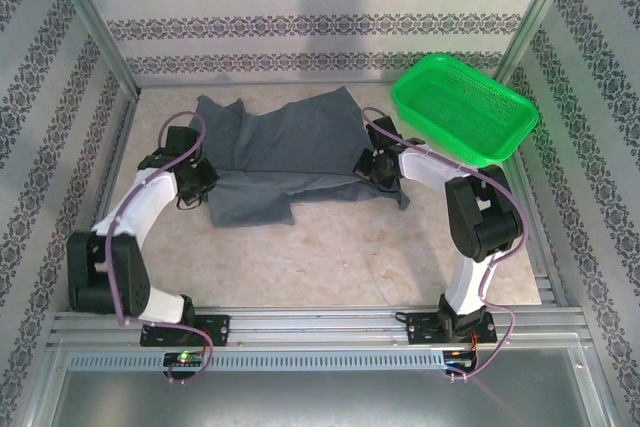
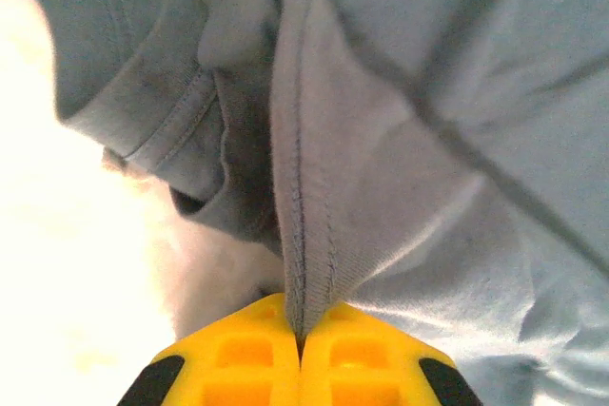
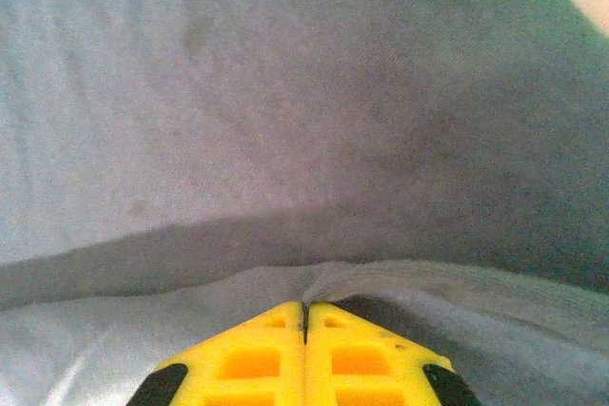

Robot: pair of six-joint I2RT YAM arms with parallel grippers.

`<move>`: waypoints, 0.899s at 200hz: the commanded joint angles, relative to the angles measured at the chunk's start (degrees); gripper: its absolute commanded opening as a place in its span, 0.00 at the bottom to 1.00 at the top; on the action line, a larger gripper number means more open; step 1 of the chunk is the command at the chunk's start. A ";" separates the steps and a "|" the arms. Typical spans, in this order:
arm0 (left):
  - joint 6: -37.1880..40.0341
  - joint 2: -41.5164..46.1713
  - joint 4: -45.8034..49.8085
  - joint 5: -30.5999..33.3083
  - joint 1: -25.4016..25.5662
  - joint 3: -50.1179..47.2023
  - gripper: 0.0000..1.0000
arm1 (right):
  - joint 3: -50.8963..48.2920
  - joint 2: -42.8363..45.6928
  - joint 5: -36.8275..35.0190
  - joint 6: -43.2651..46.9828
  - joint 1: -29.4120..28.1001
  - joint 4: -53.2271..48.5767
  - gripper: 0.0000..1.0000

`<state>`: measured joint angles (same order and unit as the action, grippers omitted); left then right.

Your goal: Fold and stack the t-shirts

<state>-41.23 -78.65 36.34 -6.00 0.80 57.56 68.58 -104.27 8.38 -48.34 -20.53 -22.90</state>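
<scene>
Two closed grips: left hand [image 2: 302,332] and right hand [image 3: 304,311] each pinch t-shirt [image 1: 290,137] fabric, indistinct from overhead.

no words, labels, brand marks, numbers or signs can be read anywhere. the grey t-shirt [image 1: 300,142] is plain cloth, the green mesh basket [image 1: 462,102] is unmarked, and the wallpaper [image 1: 300,22] carries ornament bands only.

Slate-grey t-shirt [image 1: 290,152], bright green basket [image 1: 465,107], yellow jaws.
</scene>
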 commanded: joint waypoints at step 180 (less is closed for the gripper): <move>-11.22 25.68 24.32 20.07 0.55 -4.26 0.00 | -35.36 38.89 7.03 -16.75 0.32 -6.52 0.48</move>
<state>-52.80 -53.67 58.72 11.46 1.13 52.31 40.12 -73.30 23.46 -55.53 -23.99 -27.29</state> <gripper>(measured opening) 0.047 0.487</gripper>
